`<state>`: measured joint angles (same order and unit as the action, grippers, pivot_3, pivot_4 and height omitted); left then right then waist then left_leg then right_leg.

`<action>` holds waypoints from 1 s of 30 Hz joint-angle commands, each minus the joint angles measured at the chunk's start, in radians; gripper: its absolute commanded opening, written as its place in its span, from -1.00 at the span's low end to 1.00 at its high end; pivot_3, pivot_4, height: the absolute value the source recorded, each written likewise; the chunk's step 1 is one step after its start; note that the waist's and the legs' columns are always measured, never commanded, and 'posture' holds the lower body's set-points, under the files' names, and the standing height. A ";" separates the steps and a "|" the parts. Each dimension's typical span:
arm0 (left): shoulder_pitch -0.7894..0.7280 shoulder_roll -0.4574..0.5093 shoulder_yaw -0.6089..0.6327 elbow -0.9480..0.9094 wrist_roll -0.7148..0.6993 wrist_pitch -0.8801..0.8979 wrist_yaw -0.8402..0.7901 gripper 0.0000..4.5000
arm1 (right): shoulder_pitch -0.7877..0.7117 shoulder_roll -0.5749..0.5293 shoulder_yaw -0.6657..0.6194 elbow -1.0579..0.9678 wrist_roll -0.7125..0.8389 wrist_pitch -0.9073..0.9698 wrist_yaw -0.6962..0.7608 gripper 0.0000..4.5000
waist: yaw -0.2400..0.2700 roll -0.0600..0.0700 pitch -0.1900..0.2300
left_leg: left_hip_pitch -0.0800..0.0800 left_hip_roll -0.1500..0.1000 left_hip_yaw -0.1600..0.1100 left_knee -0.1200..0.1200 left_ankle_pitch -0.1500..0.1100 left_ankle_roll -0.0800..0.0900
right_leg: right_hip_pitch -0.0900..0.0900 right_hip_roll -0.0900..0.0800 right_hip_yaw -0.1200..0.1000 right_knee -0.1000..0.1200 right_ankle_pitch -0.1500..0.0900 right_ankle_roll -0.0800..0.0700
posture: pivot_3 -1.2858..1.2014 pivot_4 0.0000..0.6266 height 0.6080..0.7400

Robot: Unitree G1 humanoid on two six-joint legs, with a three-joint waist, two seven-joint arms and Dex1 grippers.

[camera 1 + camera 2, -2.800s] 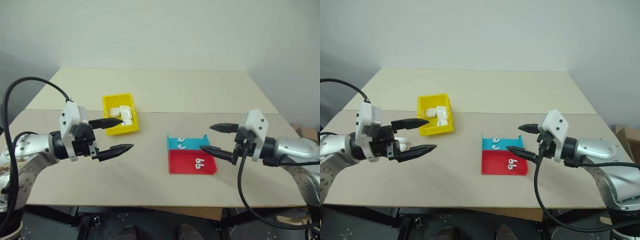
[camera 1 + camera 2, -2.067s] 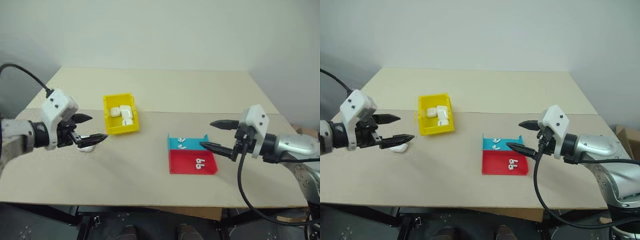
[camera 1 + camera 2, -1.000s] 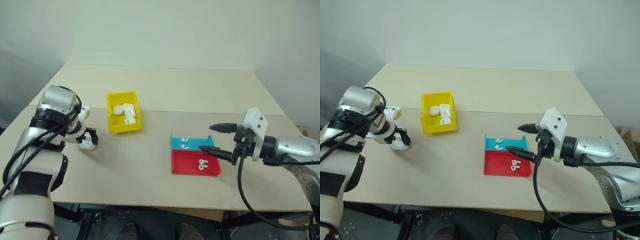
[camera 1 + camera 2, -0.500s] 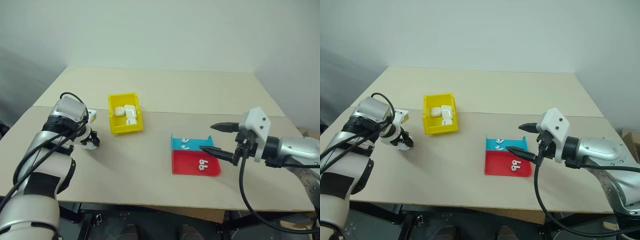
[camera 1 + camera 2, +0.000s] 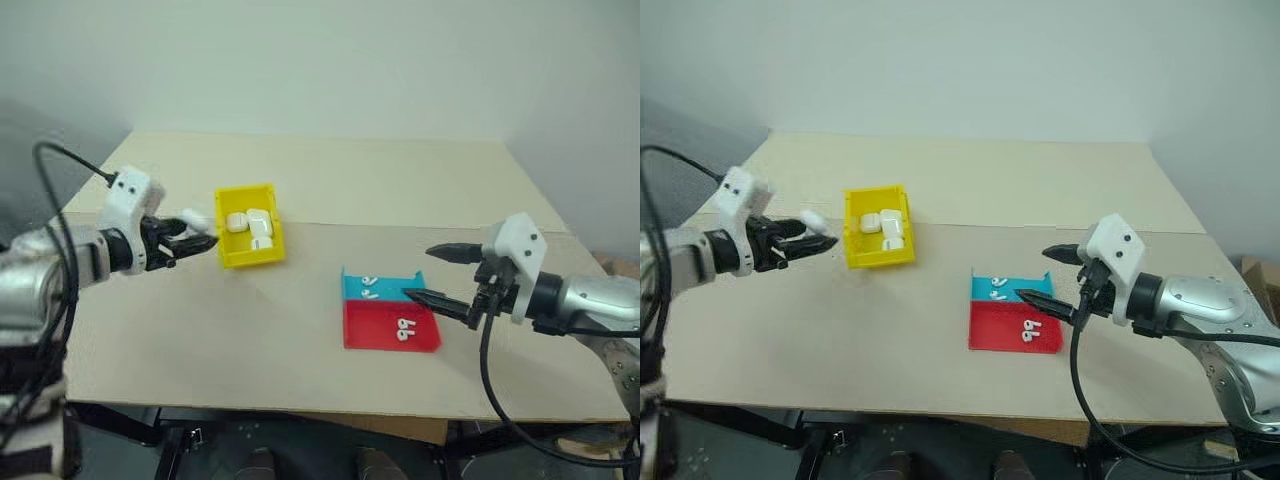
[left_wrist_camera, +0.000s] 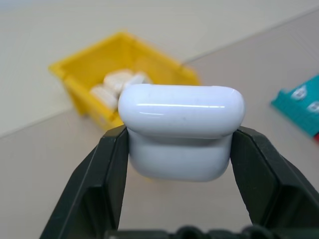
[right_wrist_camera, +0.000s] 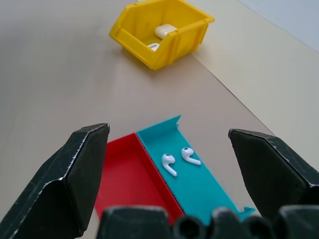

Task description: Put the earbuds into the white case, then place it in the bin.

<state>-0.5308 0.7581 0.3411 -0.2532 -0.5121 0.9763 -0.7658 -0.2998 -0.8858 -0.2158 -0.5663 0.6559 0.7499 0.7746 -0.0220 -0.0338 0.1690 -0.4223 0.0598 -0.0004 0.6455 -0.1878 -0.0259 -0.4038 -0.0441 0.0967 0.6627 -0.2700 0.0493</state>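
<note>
Beside the yellow bin [image 5: 250, 238], above the counter [image 5: 300, 190] | left end effector [image 5: 195, 235] clamped on white case [image 6: 182, 132] | right end effector [image 5: 1045, 275] spread wide, empty, over red-and-blue tray [image 5: 1015, 320] | earbuds [image 7: 175, 159] in tray

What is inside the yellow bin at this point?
The yellow bin holds several white cases piled together; I count about three, though the near wall hides their lower parts. Whether any earbuds lie loose beneath them cannot be seen.
</note>
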 commanded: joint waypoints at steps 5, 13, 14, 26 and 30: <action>0.051 -0.123 -0.038 -0.070 -0.166 -0.351 -0.316 0.23 | -0.113 -0.152 0.157 -0.012 -0.063 0.036 0.122 0.99 | 0.005 0.000 0.000 | 0.001 0.000 0.000 0.000 0.000 0.000 | 0.000 0.000 0.000 0.000 0.000 0.000 | 0.03 -0.52 1.00; -0.029 -0.218 -0.224 0.064 -0.200 -0.562 -0.622 0.23 | -0.358 -0.204 0.577 0.108 -0.309 0.081 0.256 0.31 | 0.000 0.001 -0.001 | 0.000 0.001 0.001 0.000 0.000 0.000 | -0.001 0.001 0.000 -0.001 0.000 0.000 | 0.03 -0.52 1.00; -0.037 -0.220 -0.237 0.076 -0.201 -0.572 -0.640 0.23 | -0.374 -0.197 0.612 0.121 -0.343 0.079 0.262 0.31 | 0.000 0.001 -0.001 | 0.000 0.001 0.001 0.000 0.000 0.000 | -0.002 0.001 0.001 -0.001 0.000 0.000 | 0.03 -0.52 1.00; -0.046 -0.226 -0.276 0.106 -0.192 -0.642 -0.655 0.23 | -0.398 -0.150 0.745 0.203 -0.539 -0.011 0.359 0.31 | 0.002 0.001 -0.001 | -0.001 0.001 0.000 0.000 0.000 0.001 | -0.002 0.001 0.000 -0.001 0.000 0.000 | 0.03 -0.52 1.00; -0.032 -0.220 -0.274 0.087 -0.197 -0.643 -0.645 0.23 | -0.387 -0.137 0.742 0.211 -0.569 -0.033 0.374 -0.09 | 0.001 0.001 -0.001 | -0.001 0.001 0.000 0.000 0.000 0.001 | -0.002 0.001 0.000 -0.001 0.000 0.000 | 0.03 -0.52 1.00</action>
<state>-0.5640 0.5276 0.0579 -0.1265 -0.6949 0.3465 -1.4175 -0.6883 -1.0264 0.5418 -0.3457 0.1045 0.7420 1.1388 -0.0211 -0.0328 0.1684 -0.4232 0.0605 0.0000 0.6455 -0.1881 -0.0253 -0.4058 -0.0430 0.0968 0.6615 -0.2701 0.0494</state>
